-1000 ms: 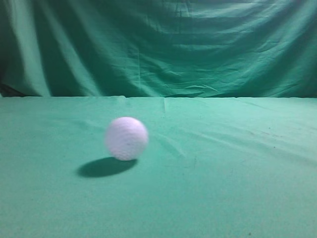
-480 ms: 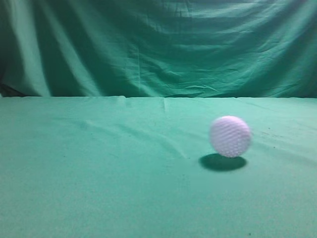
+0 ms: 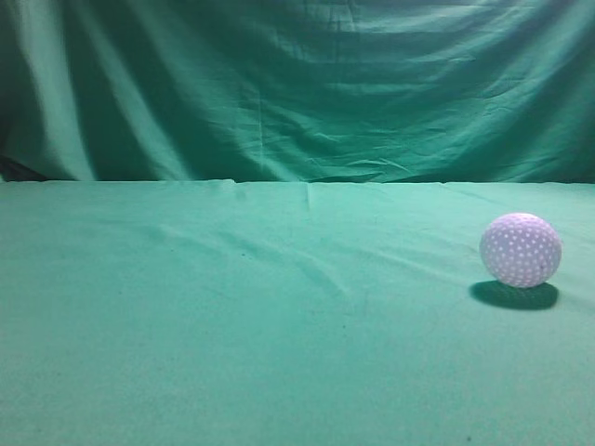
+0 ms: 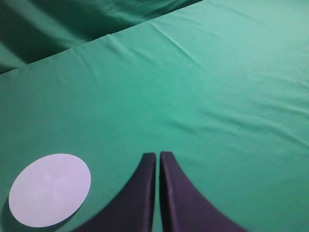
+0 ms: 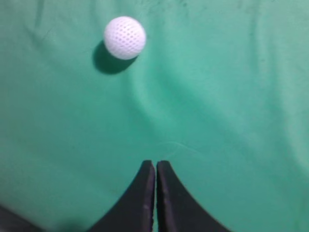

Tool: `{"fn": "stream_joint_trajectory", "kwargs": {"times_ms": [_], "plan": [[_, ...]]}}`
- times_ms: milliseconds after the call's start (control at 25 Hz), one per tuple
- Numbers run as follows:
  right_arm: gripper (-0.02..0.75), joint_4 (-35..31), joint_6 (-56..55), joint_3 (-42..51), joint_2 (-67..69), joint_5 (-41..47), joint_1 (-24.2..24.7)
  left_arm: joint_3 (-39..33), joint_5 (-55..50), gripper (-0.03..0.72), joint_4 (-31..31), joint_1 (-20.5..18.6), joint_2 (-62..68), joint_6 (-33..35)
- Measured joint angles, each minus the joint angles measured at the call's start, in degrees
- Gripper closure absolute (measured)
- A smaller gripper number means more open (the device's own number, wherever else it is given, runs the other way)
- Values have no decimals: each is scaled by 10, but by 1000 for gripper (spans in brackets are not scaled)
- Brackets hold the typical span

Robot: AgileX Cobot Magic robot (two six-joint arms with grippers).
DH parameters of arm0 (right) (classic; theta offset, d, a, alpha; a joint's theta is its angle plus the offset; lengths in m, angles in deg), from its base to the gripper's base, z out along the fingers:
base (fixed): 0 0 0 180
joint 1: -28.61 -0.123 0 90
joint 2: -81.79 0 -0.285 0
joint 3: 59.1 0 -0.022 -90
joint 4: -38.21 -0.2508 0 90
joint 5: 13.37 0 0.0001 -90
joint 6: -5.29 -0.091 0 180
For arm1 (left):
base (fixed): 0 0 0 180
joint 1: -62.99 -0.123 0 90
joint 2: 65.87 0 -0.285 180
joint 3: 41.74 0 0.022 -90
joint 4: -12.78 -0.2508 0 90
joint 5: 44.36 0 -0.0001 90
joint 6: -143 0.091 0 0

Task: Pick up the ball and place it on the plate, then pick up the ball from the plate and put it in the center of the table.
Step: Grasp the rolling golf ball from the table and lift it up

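Note:
The ball (image 3: 521,249) is a small white dimpled sphere resting on the green table (image 3: 279,353) at the far right of the exterior view. It also shows in the right wrist view (image 5: 125,37), ahead and to the left of my right gripper (image 5: 155,164), which is shut and empty. The plate (image 4: 49,189) is a flat white disc at the lower left of the left wrist view, left of my left gripper (image 4: 158,155), which is shut and empty. Neither gripper shows in the exterior view. The plate is out of the exterior view.
A draped green cloth backdrop (image 3: 297,88) hangs behind the table's far edge. The table cloth has shallow wrinkles (image 3: 316,265) near the middle.
The ball has rolled from left of centre across the table to the far right of the exterior view, where it now looks sharp rather than blurred.

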Motion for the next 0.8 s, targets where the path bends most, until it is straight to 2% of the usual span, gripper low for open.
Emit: {"fn": "stream_joint_trajectory", "kwargs": {"times_ms": [280,560,600,640,800], "plan": [[738,67,-55,-38,109,-27,-77,-30,40,688,-1,0,0,0],[738,74,-62,-84,210,-79,-138,-33,44,688,-1,0,0,0],[692,74,-62,-89,224,-86,-147,-34,44,688,-1,0,0,0],[692,74,-62,-94,234,-95,-157,-34,44,688,-1,0,0,0],[489,64,-62,-107,279,-122,-175,-34,44,688,-1,0,0,0]]}}
